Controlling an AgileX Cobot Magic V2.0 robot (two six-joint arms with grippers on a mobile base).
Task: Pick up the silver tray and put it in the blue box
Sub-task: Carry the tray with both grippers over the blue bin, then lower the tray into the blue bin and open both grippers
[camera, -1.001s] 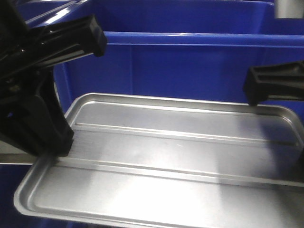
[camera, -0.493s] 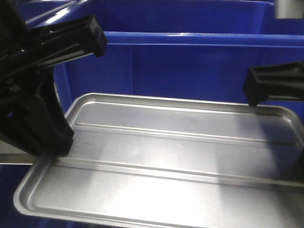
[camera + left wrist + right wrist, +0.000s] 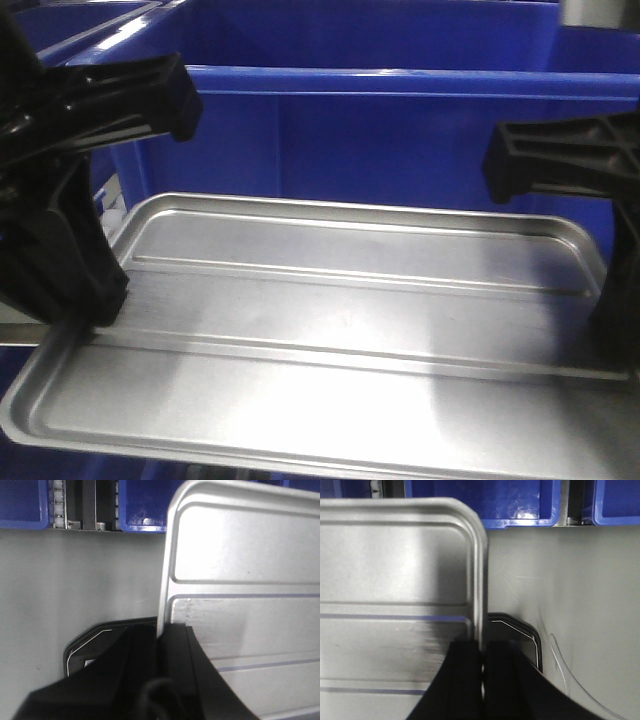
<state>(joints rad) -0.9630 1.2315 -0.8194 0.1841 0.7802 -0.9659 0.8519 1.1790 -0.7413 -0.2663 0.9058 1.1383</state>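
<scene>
Left end effector [image 3: 161, 631] and right end effector [image 3: 483, 651] clamp the brushed, ridged silver tray [image 3: 340, 310].

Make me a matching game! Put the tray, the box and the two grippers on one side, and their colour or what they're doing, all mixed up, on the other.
1. tray
2. box
3. left gripper
4. right gripper

A. blue, behind the tray
B. clamped on the tray's right end
C. silver, held at both ends
D. clamped on the tray's left end

Pairs: 1-C, 2-A, 3-D, 4-B
</scene>
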